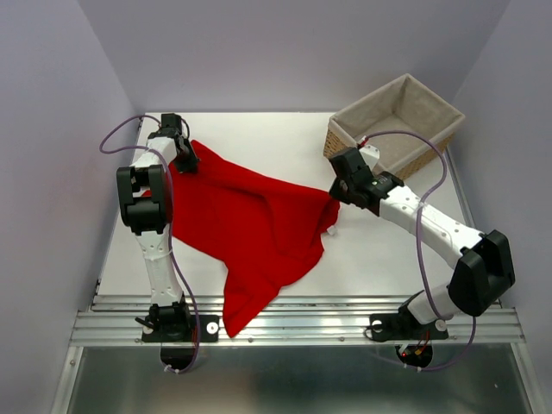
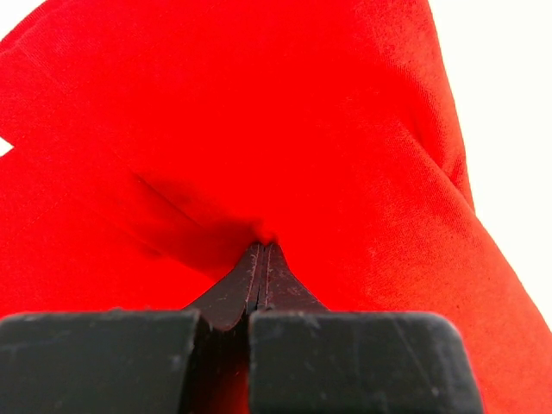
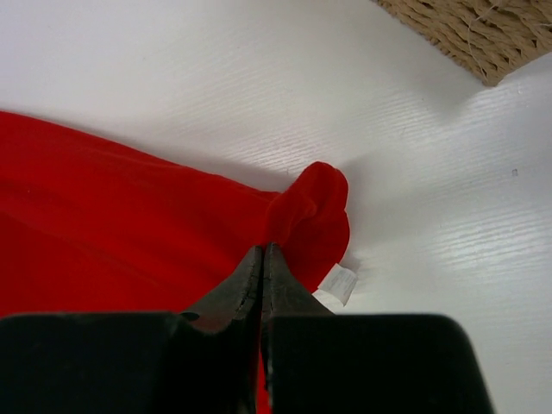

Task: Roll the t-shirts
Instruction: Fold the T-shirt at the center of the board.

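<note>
The red t-shirt (image 1: 250, 228) is stretched across the white table, with one end hanging over the front rail. My left gripper (image 1: 185, 158) pinches its far left corner, jaws shut on the cloth (image 2: 259, 129), which fills the left wrist view. My right gripper (image 1: 336, 191) is shut on the shirt's right edge; a bunched fold (image 3: 315, 216) sticks out past the fingertips (image 3: 263, 248), and a small white label (image 3: 339, 285) hangs beside them.
A wicker basket (image 1: 345, 136) with a beige liner stands at the back right, just behind the right gripper; its corner (image 3: 470, 34) shows in the right wrist view. Grey walls close in both sides. A metal rail (image 1: 302, 323) runs along the front edge.
</note>
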Robot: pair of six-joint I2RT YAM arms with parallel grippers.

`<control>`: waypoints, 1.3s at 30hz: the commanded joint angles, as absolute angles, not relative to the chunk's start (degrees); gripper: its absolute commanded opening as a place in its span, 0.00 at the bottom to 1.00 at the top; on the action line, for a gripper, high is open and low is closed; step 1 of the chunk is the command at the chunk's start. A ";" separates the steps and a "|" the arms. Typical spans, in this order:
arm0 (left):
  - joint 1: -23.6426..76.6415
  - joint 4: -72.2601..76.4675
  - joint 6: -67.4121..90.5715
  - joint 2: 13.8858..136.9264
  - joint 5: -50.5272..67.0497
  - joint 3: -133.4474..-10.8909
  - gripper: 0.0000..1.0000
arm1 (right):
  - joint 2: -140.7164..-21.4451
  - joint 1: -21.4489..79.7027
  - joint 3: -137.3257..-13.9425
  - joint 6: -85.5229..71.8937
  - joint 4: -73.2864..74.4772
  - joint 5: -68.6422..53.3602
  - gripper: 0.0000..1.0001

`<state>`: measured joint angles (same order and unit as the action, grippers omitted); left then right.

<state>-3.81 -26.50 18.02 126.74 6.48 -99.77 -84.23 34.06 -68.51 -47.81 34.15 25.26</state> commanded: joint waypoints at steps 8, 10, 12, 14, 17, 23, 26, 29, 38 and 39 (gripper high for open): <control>-4.04 -27.24 16.96 127.44 5.54 -102.13 0.00 | -81.47 38.23 -59.62 -57.56 32.17 36.47 0.01; -4.04 -27.33 17.05 127.53 5.54 -102.57 0.00 | -83.31 38.75 -57.05 -59.05 30.60 36.04 0.01; -4.04 -27.60 17.05 127.70 5.54 -102.92 0.00 | -84.81 38.76 -54.06 -60.98 30.41 34.81 0.01; -4.04 -27.68 16.96 127.62 5.19 -102.92 0.00 | -85.86 39.37 -52.83 -61.61 30.50 33.58 0.13; -4.13 -27.77 16.88 127.53 5.01 -102.92 0.00 | -84.03 39.38 -50.89 -62.31 30.50 33.40 0.38; -4.13 -27.86 17.14 126.92 4.92 -102.48 0.00 | -79.45 37.71 -53.34 -57.14 30.67 35.08 0.45; -4.13 -27.60 17.14 125.95 4.92 -101.95 0.00 | -80.42 35.34 -54.84 -55.20 30.50 31.05 0.42; -4.13 -27.51 16.79 125.25 4.31 -101.34 0.00 | -79.98 34.80 -53.53 -54.84 28.31 27.26 0.40; -4.13 -27.33 17.31 124.37 4.31 -99.85 0.00 | -84.11 34.80 -48.17 -54.05 16.63 8.36 0.53; -4.13 -27.07 17.40 123.93 4.22 -99.50 0.00 | -85.07 34.80 -47.90 -54.14 15.92 7.74 0.53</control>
